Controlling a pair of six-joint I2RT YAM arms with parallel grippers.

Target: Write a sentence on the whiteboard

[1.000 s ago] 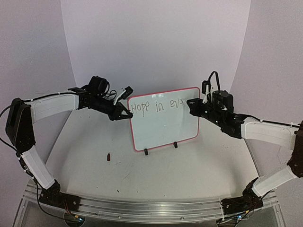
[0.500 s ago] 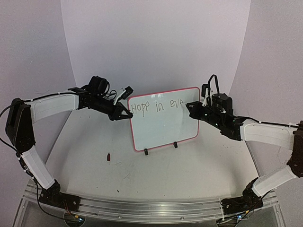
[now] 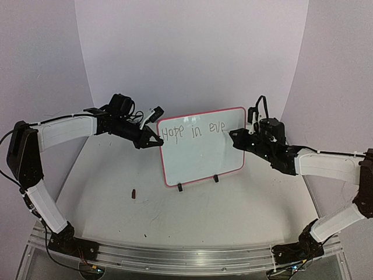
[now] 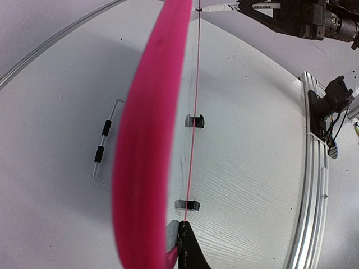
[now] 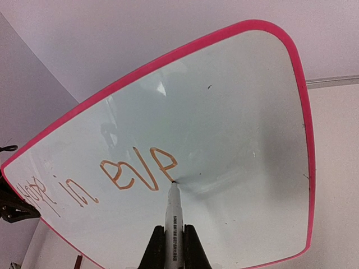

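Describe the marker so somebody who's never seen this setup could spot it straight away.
Find the pink-rimmed whiteboard standing mid-table, then the right pincer at its upper right corner. The marker is the slim white barrel clamped there, dark tip touching the board just after "eve"; nothing nearby is as thin.

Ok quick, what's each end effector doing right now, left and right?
Left end effector: closed on the whiteboard's left edge.
Right end effector: closed on the marker.
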